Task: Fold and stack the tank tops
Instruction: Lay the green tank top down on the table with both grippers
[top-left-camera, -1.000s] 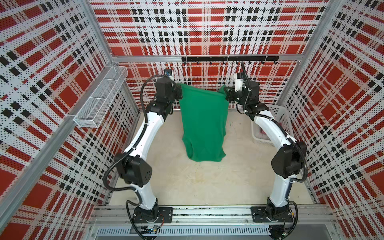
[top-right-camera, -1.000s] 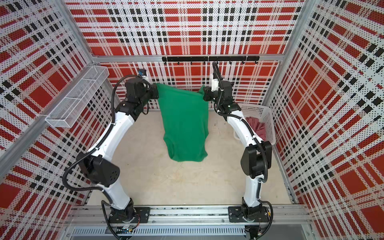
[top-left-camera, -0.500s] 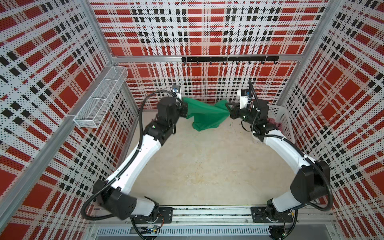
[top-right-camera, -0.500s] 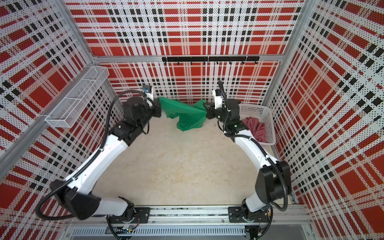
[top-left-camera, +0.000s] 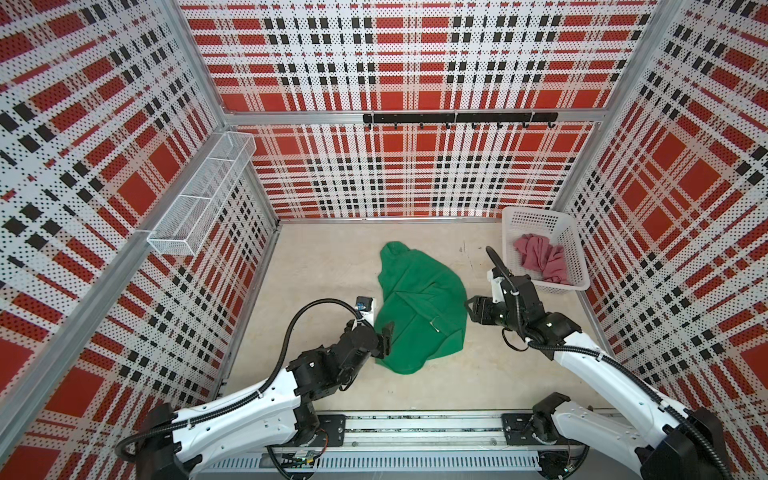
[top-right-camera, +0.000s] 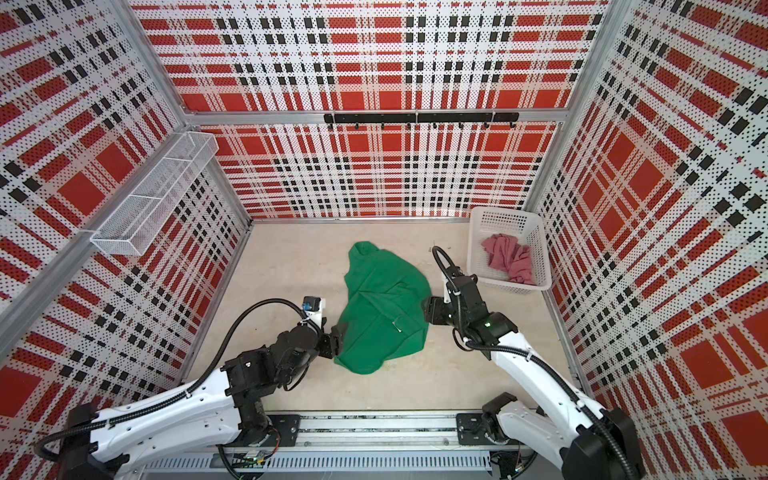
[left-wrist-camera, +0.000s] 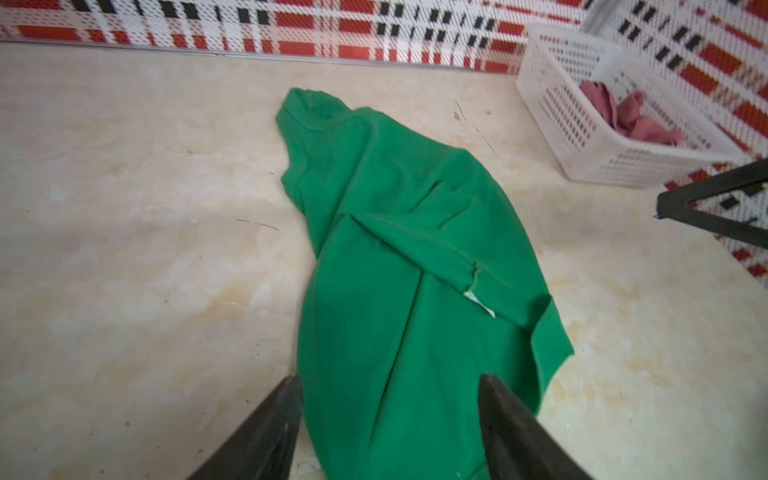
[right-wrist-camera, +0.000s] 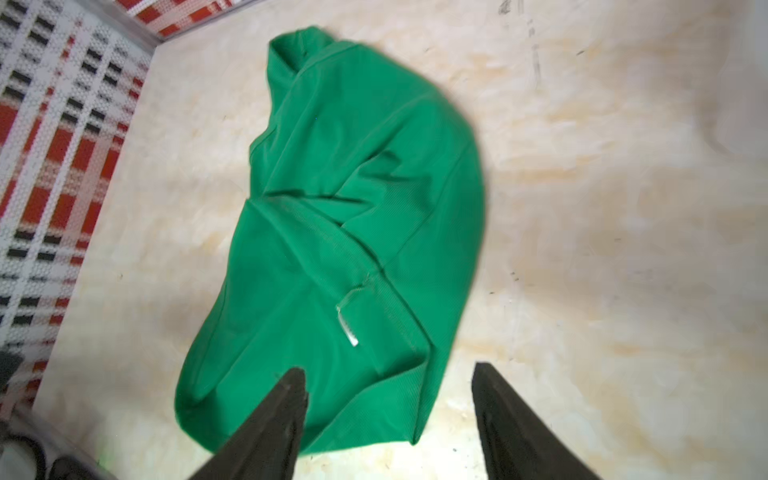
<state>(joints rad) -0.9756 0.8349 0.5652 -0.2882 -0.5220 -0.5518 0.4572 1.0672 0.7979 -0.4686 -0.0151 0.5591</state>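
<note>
Green tank top (top-left-camera: 419, 307) on the table (top-left-camera: 332, 257) between spread left hand (top-left-camera: 386, 338) and spread right hand (top-left-camera: 468, 309).

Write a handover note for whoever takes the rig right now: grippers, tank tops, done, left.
Left gripper: open, at the near-left edge of the green tank top, holding nothing.
Right gripper: open, beside its right edge, holding nothing.
Green tank top: on the table, rumpled, partly lapped over itself, not a neat fold.
Pink tank top: crumpled in the white basket, back right.
Done: nothing folded or stacked yet.
Left: fold green, fetch and fold pink, stack.
</note>
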